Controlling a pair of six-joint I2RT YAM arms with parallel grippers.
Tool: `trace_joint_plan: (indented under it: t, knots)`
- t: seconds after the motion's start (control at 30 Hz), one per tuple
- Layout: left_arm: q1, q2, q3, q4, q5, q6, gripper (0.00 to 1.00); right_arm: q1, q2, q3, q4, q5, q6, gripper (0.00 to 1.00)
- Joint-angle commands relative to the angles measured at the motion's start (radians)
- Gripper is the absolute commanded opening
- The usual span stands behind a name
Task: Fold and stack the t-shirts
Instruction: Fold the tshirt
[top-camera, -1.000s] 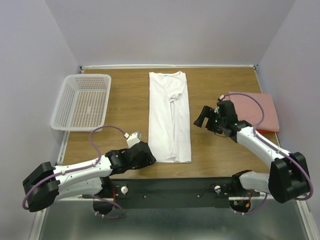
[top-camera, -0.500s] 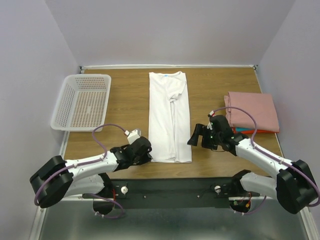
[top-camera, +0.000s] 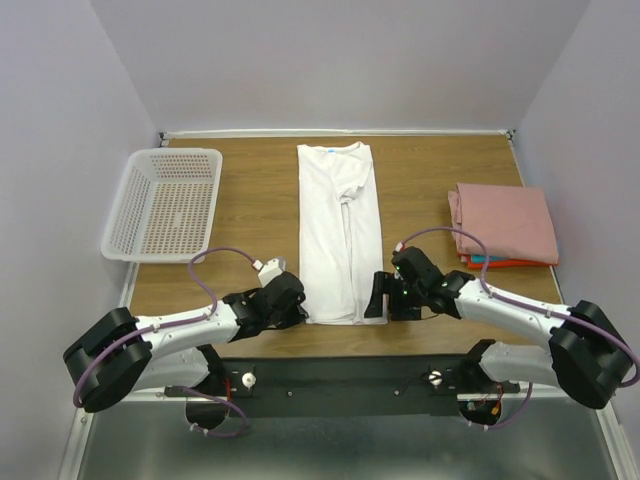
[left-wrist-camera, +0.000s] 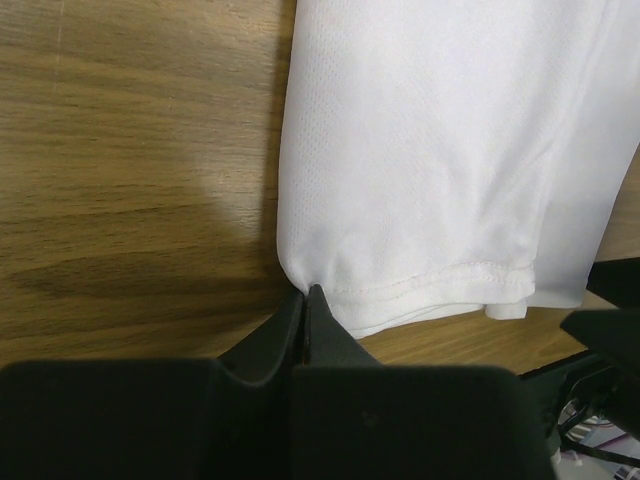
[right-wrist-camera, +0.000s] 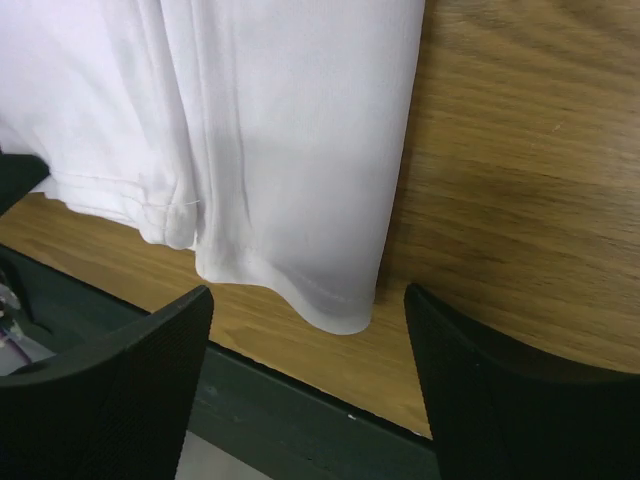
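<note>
The brown wooden tabletop (top-camera: 250, 200) sits between pale lilac walls (top-camera: 340, 60). The left claw (left-wrist-camera: 305, 300), tips pressed together, touches the near-left hem corner of the long white cloth t-shirt (top-camera: 340, 235) lying mid-tabletop. The right claw (right-wrist-camera: 308, 300) gapes wide at its near-right corner.

The tabletop (top-camera: 430, 170) is matt brown wood with visible grain. The white t-shirt (top-camera: 340, 230) is soft, fine-knit cloth, its hem stitched. The basket (top-camera: 175, 153) is perforated white plastic. The pink shirt (top-camera: 505, 222) is matt cloth.

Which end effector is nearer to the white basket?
Left. The left end effector is by the near-left corner of the white shirt, toward the basket; the right end effector is by its near-right corner.
</note>
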Motion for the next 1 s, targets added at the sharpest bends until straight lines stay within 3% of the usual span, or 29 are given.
trace_joint_plan:
  t: [0.0, 0.13, 0.17, 0.43, 0.63, 0.97]
  knots:
    - [0.001, -0.004, -0.002, -0.051, 0.01, 0.024, 0.0, 0.009, 0.066, -0.001, -0.037, 0.073, 0.027, 0.81]
    - [0.001, -0.021, -0.007, -0.051, 0.01, 0.026, 0.0, 0.015, 0.058, -0.001, -0.037, 0.054, 0.03, 0.63]
    - [0.001, -0.024, -0.007, -0.044, 0.01, 0.029, 0.0, 0.018, 0.051, -0.001, -0.039, 0.048, 0.03, 0.54]
    - [-0.001, -0.025, -0.011, -0.007, 0.021, 0.033, 0.0, 0.021, 0.06, -0.013, -0.042, 0.043, 0.033, 0.31]
    - [-0.002, -0.044, -0.005, 0.004, 0.013, 0.041, 0.0, 0.024, 0.041, 0.014, -0.042, 0.065, 0.019, 0.0]
    - [0.002, -0.07, 0.124, -0.042, -0.076, 0.098, 0.0, 0.024, 0.002, 0.182, -0.042, 0.194, -0.062, 0.0]
